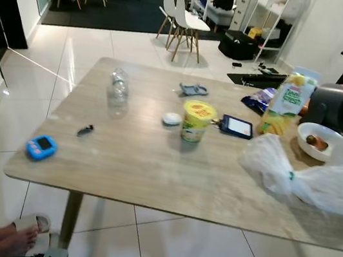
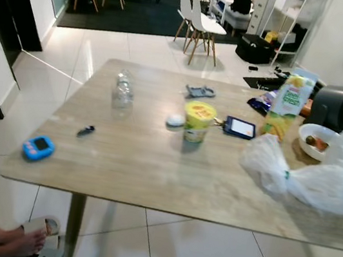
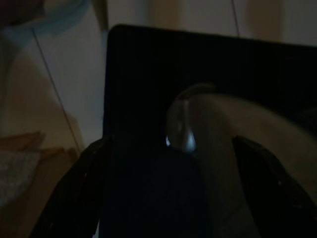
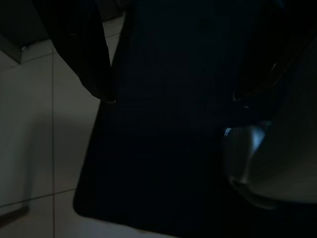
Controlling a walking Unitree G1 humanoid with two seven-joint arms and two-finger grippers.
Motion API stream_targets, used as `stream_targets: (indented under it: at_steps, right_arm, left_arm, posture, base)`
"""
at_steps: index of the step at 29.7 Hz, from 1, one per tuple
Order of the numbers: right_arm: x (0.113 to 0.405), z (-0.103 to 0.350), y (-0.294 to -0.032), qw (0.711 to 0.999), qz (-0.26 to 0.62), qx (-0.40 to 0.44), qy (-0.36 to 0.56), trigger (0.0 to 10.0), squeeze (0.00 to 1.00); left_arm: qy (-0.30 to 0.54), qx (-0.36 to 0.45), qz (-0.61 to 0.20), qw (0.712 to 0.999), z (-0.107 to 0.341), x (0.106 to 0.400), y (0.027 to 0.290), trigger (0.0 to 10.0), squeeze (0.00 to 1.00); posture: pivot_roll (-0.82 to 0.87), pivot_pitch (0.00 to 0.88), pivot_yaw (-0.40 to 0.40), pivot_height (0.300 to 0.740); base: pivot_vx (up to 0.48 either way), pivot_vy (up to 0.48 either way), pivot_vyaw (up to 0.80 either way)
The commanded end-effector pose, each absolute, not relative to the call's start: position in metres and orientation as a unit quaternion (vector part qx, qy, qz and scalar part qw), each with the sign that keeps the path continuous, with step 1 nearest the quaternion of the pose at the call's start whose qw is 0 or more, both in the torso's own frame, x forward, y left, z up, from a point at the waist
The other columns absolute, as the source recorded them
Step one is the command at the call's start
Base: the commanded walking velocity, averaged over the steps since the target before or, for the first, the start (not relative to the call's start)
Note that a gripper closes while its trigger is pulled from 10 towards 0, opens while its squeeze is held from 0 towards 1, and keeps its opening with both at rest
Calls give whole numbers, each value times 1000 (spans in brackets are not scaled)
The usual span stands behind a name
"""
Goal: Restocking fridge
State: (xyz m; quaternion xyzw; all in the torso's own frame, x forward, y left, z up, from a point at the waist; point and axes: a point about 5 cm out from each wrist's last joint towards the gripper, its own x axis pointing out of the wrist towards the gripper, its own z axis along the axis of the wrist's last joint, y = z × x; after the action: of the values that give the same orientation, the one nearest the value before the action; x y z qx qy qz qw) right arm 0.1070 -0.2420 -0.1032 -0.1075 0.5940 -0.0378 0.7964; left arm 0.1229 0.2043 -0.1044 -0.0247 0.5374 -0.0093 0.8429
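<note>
You face the wooden table [image 1: 152, 165]. On it, the yellow tub [image 1: 197, 120] stands mid-table and the juice carton [image 1: 286, 102] at its far right, by a crumpled plastic bag [image 1: 308, 173]. Bare board runs along the table's near edge. Left gripper [image 3: 168, 198] and right gripper [image 4: 171, 99] hang spread over a dark surface.

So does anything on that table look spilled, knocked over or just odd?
Nothing looks spilled or broken. The yellow tub and juice carton stand upright, but the water bottle lies on its side. The other oddity is the blue gadget, which sits right at the table corner near the edge. The crumpled plastic bag is merely untidy.
</note>
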Motion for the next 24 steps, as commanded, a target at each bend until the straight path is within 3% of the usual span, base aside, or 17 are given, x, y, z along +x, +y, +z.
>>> stream_targets:
  at_steps: [1,6,10,24]
  right_arm:
    - [105,-104,-241,794,-35,-107,597,10000,0]
    - [104,-104,-242,795,-44,-99,597,10000,0]
    - [105,-104,-242,796,-43,-102,595,10000,0]
    - [111,-103,-237,811,-25,-77,579,10000,0]
  left_arm:
    - [546,-24,-11,838,-106,118,204,10000,0]
    - [545,-24,-11,838,-106,119,204,10000,0]
    - [545,-23,-10,838,-106,119,204,10000,0]
    - [544,-19,0,839,-106,119,205,10000,0]
  posture:
    - [79,0,-5,740]
    - [81,0,-9,740]
    - [81,0,-9,740]
    - [81,0,-10,740]
  base:
    - [0,-442,-788]
    - [0,-440,-784]
    - [0,-435,0]
    - [0,0,0]
